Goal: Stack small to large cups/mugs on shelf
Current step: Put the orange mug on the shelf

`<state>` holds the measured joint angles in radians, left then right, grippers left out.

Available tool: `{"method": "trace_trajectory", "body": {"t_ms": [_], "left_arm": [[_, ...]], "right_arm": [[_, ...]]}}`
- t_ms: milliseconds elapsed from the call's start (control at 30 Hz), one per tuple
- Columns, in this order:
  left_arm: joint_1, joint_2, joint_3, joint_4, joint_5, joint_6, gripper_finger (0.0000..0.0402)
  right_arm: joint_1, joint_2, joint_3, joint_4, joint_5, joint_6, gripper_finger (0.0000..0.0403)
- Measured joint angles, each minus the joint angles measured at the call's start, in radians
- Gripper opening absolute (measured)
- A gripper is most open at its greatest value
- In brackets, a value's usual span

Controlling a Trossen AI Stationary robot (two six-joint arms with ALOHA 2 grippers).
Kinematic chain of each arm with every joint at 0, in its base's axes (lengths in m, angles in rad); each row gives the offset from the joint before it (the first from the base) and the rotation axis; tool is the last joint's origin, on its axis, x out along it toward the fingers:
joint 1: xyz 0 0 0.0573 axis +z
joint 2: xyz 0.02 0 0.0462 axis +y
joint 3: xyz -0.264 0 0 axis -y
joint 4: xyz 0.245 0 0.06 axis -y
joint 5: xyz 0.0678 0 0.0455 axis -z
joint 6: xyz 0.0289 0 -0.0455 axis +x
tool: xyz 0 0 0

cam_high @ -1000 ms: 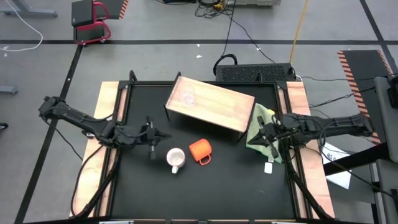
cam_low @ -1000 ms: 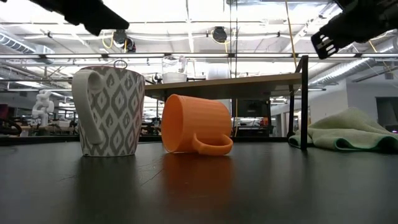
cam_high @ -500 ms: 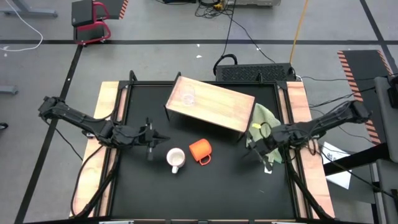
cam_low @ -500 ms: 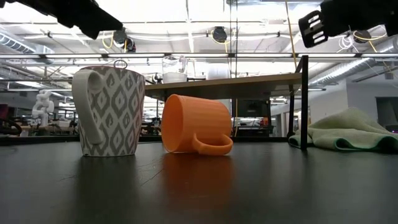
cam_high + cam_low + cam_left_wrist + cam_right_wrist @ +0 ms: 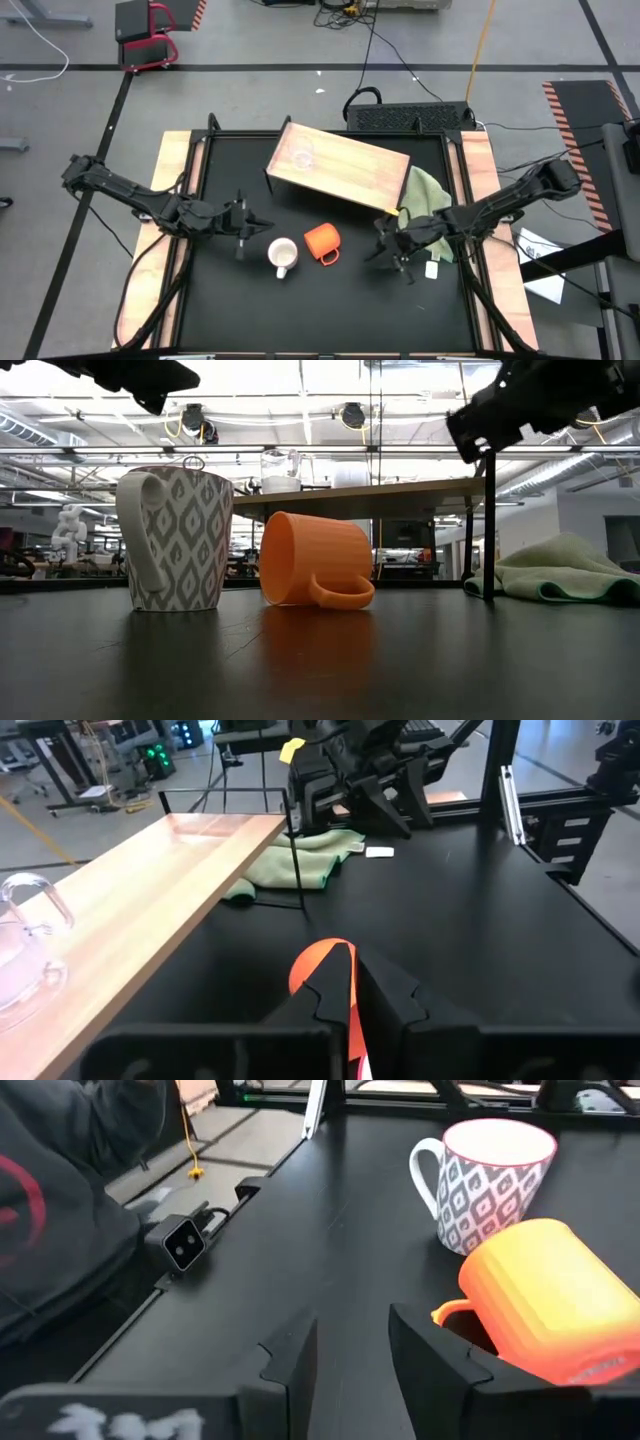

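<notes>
High view: the right gripper [image 5: 392, 258] is hovering above the black table [image 5: 330, 305], just beside the orange-red mug [image 5: 322, 241], which is lying on its side with its handle pointing toward the near table edge. In the right wrist view the two fingers [image 5: 287, 1363] are standing parted with a clear gap and nothing between them; the orange mug is sitting just ahead of and to one side of the fingertips, and the white patterned mug [image 5: 487, 1166] is standing upright beyond it. Behind this gripper a green cloth [image 5: 423, 197] is lying against the shelf's end. The left gripper [image 5: 241, 226] is hanging on the far side of the white mug from the right gripper, close to that mug but apart from it; in the left wrist view its fingers [image 5: 322, 1003] are sitting almost together, leaving only a thin slit, and gripping nothing. The shelf [image 5: 350, 170] is standing farther back than both grippers, and the clear cup [image 5: 303, 156] is resting on its left end.
</notes>
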<state>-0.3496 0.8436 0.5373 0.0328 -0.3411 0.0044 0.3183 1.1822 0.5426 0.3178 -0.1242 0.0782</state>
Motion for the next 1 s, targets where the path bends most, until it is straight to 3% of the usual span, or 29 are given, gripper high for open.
{"method": "trace_trajectory", "body": {"t_ms": [433, 633, 1000], "left_arm": [[0.000, 0.000, 0.000, -0.001, 0.004, -0.003, 0.0008], [0.000, 0.000, 0.000, -0.001, 0.013, 0.023, 0.0004], [0.000, 0.000, 0.001, 0.016, 0.082, 0.039, 0.0041]], "right_arm": [[-0.004, 0.214, 0.294, -0.229, 0.025, -0.095, 0.0125], [-0.010, 0.326, 0.328, -0.221, 0.025, -0.118, 0.0125], [-0.018, 0.448, 0.329, -0.217, 0.080, -0.226, 0.0125]]}}
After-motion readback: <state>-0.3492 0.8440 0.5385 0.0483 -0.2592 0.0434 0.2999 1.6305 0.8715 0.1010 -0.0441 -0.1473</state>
